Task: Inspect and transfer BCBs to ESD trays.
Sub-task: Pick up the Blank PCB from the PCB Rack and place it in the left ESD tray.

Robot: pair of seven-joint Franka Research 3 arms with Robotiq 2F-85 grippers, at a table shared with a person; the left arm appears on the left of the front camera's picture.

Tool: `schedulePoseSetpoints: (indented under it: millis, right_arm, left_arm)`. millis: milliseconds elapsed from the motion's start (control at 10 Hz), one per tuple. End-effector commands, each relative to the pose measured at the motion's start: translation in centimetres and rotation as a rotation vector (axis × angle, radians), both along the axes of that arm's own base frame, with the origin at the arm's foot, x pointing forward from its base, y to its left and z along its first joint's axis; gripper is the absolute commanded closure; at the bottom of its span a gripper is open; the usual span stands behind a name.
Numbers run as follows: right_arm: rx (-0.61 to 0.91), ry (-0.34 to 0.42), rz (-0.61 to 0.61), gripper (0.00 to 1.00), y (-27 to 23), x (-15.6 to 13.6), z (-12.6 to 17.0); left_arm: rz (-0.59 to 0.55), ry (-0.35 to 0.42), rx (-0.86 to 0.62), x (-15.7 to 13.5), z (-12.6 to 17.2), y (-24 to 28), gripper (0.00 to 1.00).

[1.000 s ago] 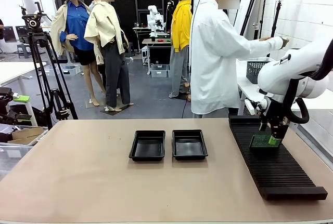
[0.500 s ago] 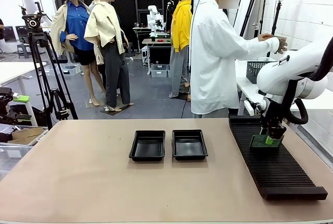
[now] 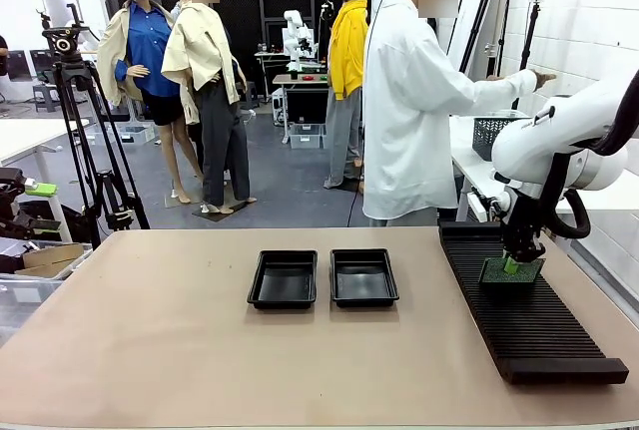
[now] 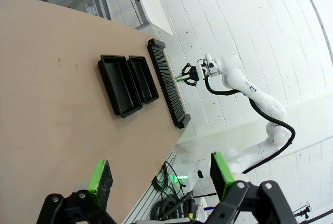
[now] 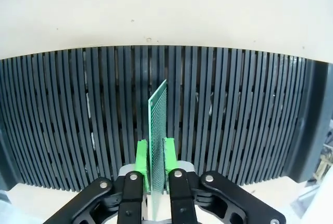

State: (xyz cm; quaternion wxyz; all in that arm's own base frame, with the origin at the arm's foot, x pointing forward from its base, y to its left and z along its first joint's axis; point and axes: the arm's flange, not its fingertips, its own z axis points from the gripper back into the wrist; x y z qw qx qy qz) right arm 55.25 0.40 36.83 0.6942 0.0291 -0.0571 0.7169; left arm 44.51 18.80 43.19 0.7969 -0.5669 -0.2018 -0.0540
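- Right gripper [image 5: 155,154]: jaws narrow, with one green pad [image 5: 142,156] against each face of the BCB [image 5: 158,120]; the board is clamped between them.
- BCB: thin green board standing upright on edge between the jaws. Its near end lies between the pads and the rest extends beyond the fingertips. Its far edge sits in the rack [image 5: 234,115].
- Rack: long, black and ribbed, directly beyond the right fingertips, its slots running parallel to the board.
- Front view: the right gripper [image 3: 512,262] points down over the far part of the rack [image 3: 529,330], with the BCB [image 3: 497,275] under its fingertips.
- Left gripper [image 4: 160,172]: jaws wide apart, with nothing between the pads and the table [image 4: 47,78] beyond them.
- Trays [image 4: 118,86] [image 4: 143,78]: two black trays side by side on the table, far beyond the left fingertips. The rack [image 4: 166,78] and right gripper [image 4: 186,74] lie just past them.
- Front view: the trays [image 3: 283,304] [image 3: 364,302] are well apart from the right jaws, toward the table's middle.
- Person [image 3: 409,101]: stands at the far side in a white coat, one hand [image 3: 539,78] stretched out above and behind the right arm.
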Motion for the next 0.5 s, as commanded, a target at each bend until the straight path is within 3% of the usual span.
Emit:
schedulePoseSetpoints:
  millis: [0,400]
  right_arm:
    - [0.0,0.01,0.006,0.92,0.06,0.53,0.23]
    - [-0.008,0.016,0.011,0.92,0.24,0.76,0.32]
  left_arm:
    - [0.011,0.005,0.0,-0.2,0.22,-0.04,0.0]
    - [0.011,0.005,0.0,-0.2,0.22,-0.04,0.0]
